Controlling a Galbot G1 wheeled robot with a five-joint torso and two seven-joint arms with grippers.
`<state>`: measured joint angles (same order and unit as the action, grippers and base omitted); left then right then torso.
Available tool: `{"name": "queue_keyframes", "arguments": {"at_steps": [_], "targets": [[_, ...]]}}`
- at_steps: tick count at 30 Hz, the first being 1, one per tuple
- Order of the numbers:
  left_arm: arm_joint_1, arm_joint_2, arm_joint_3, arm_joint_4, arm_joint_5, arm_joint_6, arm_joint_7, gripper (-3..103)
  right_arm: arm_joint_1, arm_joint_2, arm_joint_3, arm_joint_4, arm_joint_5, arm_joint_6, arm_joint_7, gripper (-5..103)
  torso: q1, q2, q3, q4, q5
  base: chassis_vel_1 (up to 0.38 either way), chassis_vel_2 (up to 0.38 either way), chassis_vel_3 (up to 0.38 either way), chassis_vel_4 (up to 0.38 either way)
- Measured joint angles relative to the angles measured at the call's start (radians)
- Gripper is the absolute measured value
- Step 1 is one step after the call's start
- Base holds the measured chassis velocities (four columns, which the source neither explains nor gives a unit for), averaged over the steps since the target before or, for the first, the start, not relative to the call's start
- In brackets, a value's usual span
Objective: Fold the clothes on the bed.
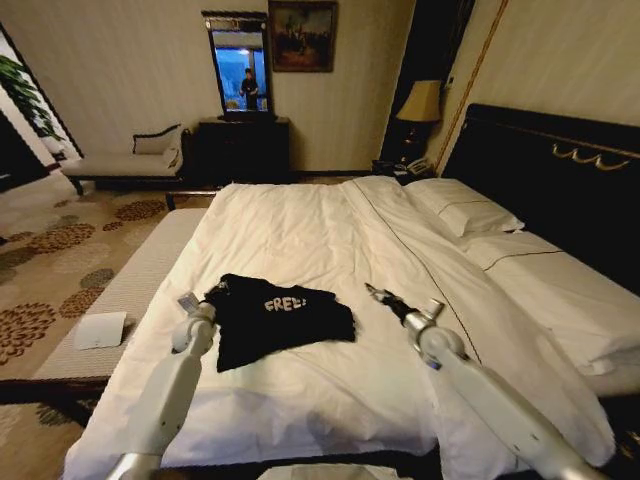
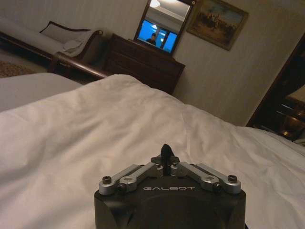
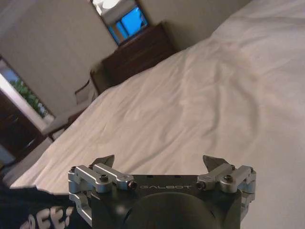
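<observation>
"FREE!" on T-shirt (image 1: 283, 315); "GALBOT" on tools.

Hotel-style bedroom: double bed (image 1: 300, 240), dresser (image 1: 243, 150), mirror (image 1: 240, 65).

Far wall, pale and striped: mirror (image 1: 240, 63) above a dark dresser (image 1: 243, 148), with a framed painting (image 1: 301, 35) beside it. Pale chaise (image 1: 128, 160) at left; patterned carpet (image 1: 50, 255); unlit lamp (image 1: 420, 102) in the corner.
</observation>
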<state>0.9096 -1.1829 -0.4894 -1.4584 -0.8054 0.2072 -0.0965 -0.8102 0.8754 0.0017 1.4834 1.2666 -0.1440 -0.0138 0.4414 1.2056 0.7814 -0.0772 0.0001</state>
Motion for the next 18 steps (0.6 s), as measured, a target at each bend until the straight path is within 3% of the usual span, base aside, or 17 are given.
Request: {"name": "queue_keyframes", "arguments": {"at_steps": [4, 11, 18], "targets": [[0.006, 0.014, -0.007, -0.002, -0.005, 0.002, 0.002, 2, 0.127, 0.062, -0.090, -0.094, 0.013, -0.025, 0.029, 100, 0.000, 0.000, 0.000, 0.0002, -0.0003, 0.000, 0.000, 0.000, 0.000], [0.051, 0.020, -0.014, -0.012, 0.016, 0.004, 0.008, 2, 0.216, 0.131, -0.165, -0.200, -0.008, -0.045, 0.071, 100, 0.000, 0.000, 0.000, 0.0003, -0.0003, 0.000, 0.000, 0.000, 0.000], [0.093, 0.000, -0.021, -0.038, 0.028, 0.004, 0.006, 2, 0.252, 0.168, -0.214, -0.319, -0.078, -0.043, 0.044, 100, 0.000, 0.000, 0.000, 0.0001, -0.0003, 0.000, 0.000, 0.000, 0.000]]}}
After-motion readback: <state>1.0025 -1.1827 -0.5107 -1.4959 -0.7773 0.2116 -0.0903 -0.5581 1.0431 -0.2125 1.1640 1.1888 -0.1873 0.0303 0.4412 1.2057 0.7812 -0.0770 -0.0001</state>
